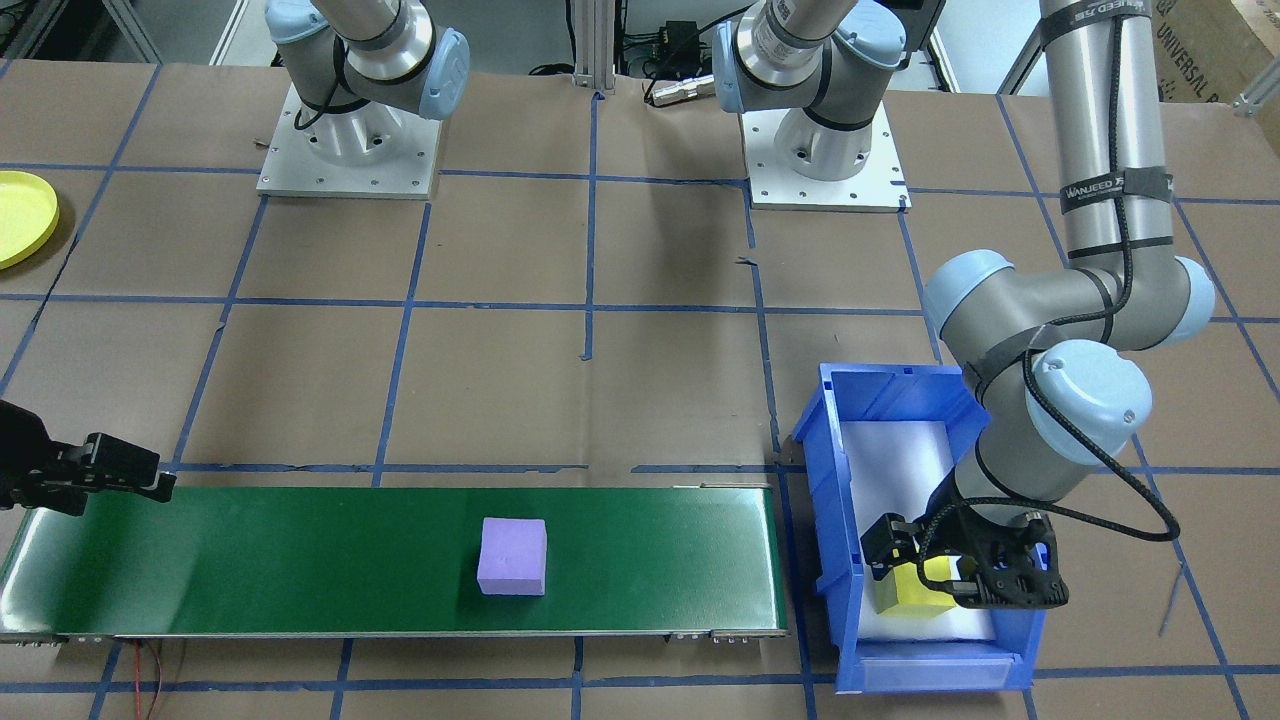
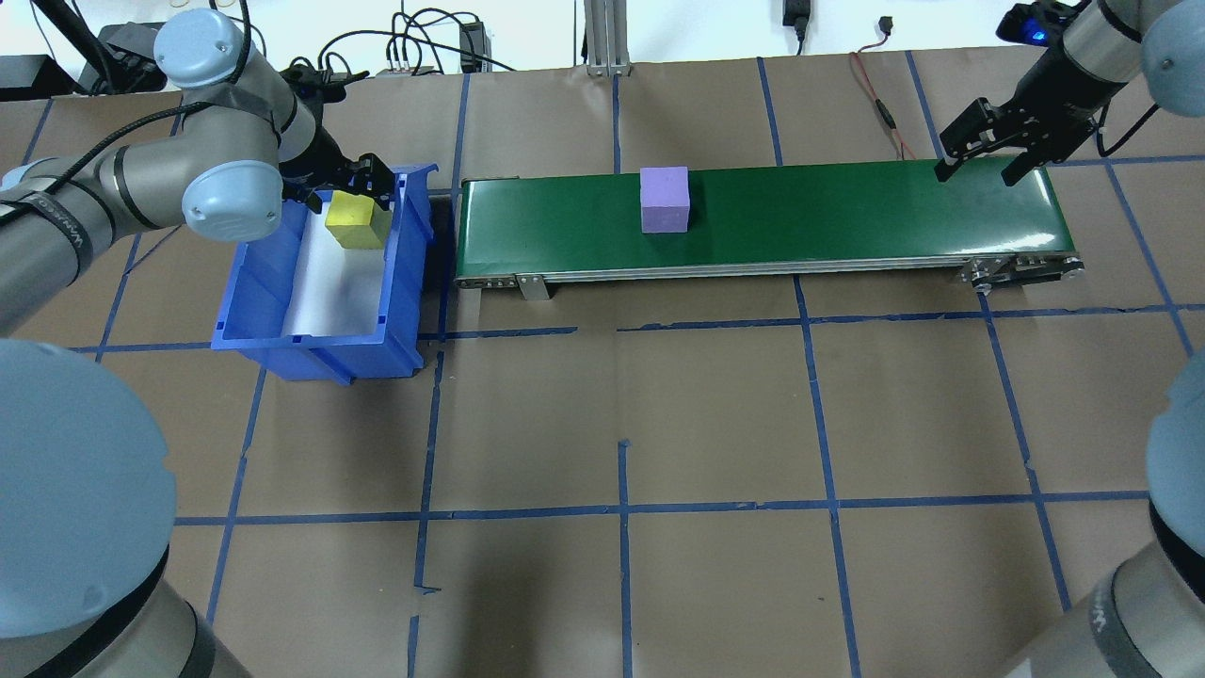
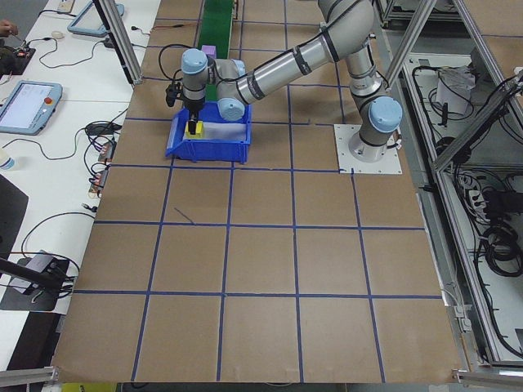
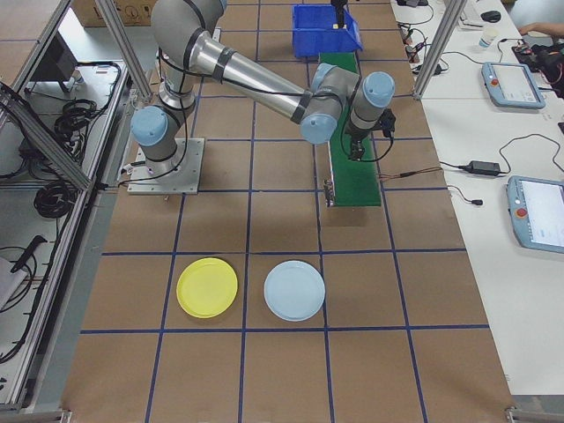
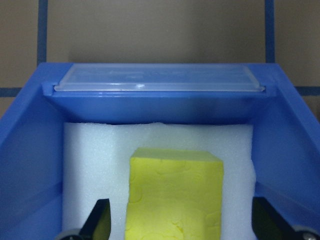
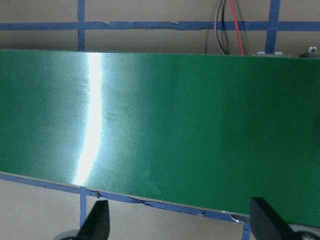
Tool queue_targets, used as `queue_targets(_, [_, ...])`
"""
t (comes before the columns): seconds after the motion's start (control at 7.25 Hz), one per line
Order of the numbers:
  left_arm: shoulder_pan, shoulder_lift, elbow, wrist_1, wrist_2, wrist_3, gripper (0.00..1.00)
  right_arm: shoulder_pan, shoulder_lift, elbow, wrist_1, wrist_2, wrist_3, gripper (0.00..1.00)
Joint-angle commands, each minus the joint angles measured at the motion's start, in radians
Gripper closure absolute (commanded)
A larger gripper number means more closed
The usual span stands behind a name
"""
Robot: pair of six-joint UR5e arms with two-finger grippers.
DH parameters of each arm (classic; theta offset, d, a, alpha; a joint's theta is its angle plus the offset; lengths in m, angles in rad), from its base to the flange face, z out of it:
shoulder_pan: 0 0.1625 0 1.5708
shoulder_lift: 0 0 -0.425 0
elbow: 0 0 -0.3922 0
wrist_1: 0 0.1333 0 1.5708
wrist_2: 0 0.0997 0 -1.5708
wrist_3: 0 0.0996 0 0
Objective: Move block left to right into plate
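yellow block (image 5: 175,192) sits on white foam in the blue bin (image 2: 320,334), between my left gripper (image 5: 177,225)'s spread fingers, untouched. purple block (image 2: 665,199) lies mid-belt (image 2: 847,217). right gripper (image 2: 984,169) hangs open over the belt's end; yellow plate (image 4: 207,287) lies well apart.

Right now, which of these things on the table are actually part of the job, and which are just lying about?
Part of the job:
- yellow block in the blue bin, between the open fingers of the left hand
- purple block on the green belt
- right hand, open over the belt's end
- yellow plate

Lying about:
- pale blue plate
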Motion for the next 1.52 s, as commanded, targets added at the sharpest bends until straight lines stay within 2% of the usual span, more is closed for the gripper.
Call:
queue_targets(0.0, [0.002, -0.001, -0.023, 0.001, -0.028, 0.061, 0.00, -0.002, 0.004, 0.002, -0.022, 0.004, 0.015, 0.00])
queue_targets(1.24, [0.043, 0.000, -0.021, 0.001, -0.032, 0.081, 0.00, -0.002, 0.006, 0.026, -0.037, 0.005, 0.037, 0.03])
queue_targets(1.38, [0.041, -0.001, -0.021, 0.001, -0.034, 0.077, 0.00, -0.002, 0.004, 0.031, -0.064, 0.005, 0.037, 0.01])
